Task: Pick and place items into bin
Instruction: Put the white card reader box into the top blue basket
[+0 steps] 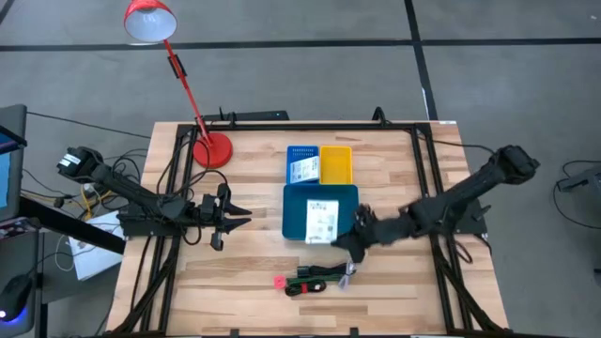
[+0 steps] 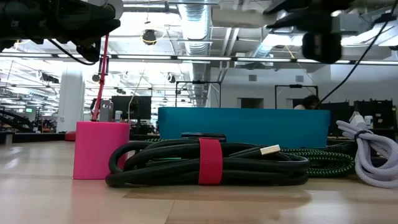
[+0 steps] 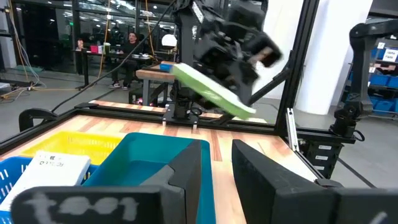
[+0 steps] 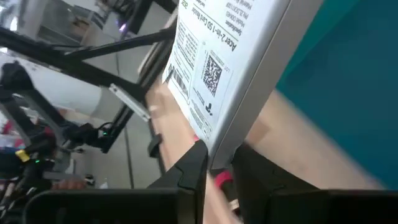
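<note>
Wood-plank table [image 1: 244, 282] w/ black frame rails, grey floor round it; red desk lamp [image 1: 212, 148] stands at far-left corner of the tabletop.

Bin set sits mid-table: large teal tray [image 1: 296, 202] nearer the front, small blue tray [image 1: 301, 164] and small yellow tray [image 1: 336, 164] side by side just behind it, blue on left. A white printed packet [image 1: 302, 170] lies in the blue tray.

Right gripper [image 1: 340, 239] is at the teal tray's near-right corner, reaching in from the right. Its fingers [image 4: 193, 168] are closed on the edge of a second white packet [image 1: 322, 222], barcode and QR print showing, held tilted over the tray's near half. In left wrist view the packet's underside looks green, raised clear above the tray rim.

Left gripper [image 1: 237, 215] hovers left of the teal tray, pointing at it, fingers [image 3: 186, 174] slightly apart, nothing between them.

Near the front edge: pink-red block [image 1: 280, 282], just right of it a coiled black cable [image 1: 315, 280] bound w/ a red strap [image 2: 209, 160], USB plug [image 2: 269, 150] sticking out. Green-black braided cable [image 2: 323, 162] and a light grey cord [image 2: 373, 155] lie to the right in low view. All well apart from the grippers.

People sit at desks far back in the room, seen in left wrist view.
</note>
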You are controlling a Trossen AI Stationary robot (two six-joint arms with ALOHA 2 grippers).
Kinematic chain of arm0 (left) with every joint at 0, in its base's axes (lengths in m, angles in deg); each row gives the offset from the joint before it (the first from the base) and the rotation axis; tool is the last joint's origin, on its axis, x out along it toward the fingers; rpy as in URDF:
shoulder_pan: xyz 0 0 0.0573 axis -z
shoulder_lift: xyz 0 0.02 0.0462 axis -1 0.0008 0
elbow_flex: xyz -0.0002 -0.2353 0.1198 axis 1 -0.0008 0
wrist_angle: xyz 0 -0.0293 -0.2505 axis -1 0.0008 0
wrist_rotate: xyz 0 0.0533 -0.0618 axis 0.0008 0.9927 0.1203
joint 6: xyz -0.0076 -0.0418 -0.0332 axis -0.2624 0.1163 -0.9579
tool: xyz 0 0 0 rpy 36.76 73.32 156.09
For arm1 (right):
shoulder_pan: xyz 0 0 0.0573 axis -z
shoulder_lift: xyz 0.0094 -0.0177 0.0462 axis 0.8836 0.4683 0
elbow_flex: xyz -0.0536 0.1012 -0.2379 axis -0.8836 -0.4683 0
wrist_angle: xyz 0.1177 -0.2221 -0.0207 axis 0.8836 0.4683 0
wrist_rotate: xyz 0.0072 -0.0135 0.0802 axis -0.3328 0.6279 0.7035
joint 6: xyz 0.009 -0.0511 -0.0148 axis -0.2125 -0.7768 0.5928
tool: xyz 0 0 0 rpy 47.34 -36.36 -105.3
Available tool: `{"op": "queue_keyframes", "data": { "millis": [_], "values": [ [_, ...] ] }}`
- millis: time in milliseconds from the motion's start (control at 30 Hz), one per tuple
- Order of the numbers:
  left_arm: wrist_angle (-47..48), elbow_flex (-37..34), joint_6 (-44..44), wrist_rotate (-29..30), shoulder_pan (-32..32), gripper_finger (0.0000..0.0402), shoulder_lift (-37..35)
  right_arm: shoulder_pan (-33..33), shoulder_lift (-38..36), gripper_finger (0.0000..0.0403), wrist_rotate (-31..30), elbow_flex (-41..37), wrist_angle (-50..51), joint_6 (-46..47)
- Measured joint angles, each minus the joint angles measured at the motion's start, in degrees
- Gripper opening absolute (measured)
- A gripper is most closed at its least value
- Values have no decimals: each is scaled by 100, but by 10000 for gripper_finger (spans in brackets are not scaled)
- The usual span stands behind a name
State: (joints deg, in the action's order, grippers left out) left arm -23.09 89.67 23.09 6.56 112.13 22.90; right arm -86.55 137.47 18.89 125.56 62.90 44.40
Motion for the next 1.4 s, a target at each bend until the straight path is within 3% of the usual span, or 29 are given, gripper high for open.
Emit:
{"op": "queue_keyframes", "data": {
  "millis": [333, 700, 1000, 1167, 1400],
  "values": [
    [0, 0, 2, 0, 1, 77, 0, 2411, -244, 58, 2261, 0, 445, -995],
    [0, 0, 4, 2, 1, 77, -2, 4559, 768, 58, 3907, 323, 513, -1990],
    [72, 0, 4, 2, -1, 77, -2, 5124, 2111, 58, 4760, 1609, 1009, -2655],
    [155, 0, -3, 2, 0, 77, -2, 5119, 2711, 58, 4737, 2365, 2009, -3147],
    [226, 0, -28, 0, 0, 77, -2, 5113, 3016, 59, 4405, 2752, 2370, -3268]
  ]
}}
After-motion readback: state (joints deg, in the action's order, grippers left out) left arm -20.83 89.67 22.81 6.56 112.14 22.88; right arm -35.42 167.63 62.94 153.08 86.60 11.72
